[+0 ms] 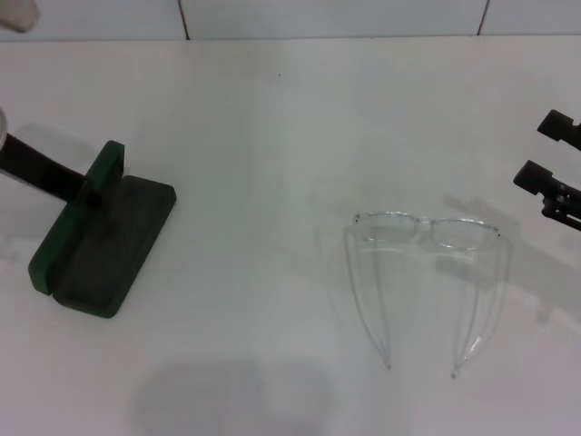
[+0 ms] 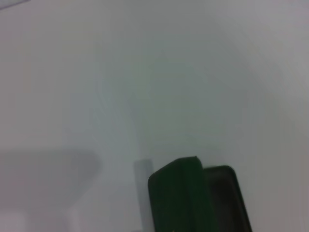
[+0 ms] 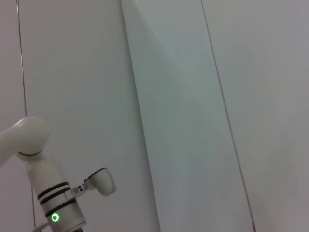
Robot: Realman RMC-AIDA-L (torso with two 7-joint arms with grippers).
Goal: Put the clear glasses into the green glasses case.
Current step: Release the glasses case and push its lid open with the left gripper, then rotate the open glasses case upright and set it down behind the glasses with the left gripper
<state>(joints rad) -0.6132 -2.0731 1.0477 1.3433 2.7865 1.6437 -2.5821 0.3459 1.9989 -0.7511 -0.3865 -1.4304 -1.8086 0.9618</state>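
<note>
The green glasses case lies open at the table's left, its dark lining facing up and its lid standing up at the left side. A corner of the case also fills the low part of the left wrist view. My left gripper reaches in from the left edge as a dark bar that meets the lid. The clear glasses rest unfolded right of centre, temples pointing toward the table's front. My right gripper hovers open at the right edge, beyond and to the right of the glasses.
A white table carries everything, with a tiled wall behind it. The right wrist view looks at wall panels and, farther off, a white arm with a green light.
</note>
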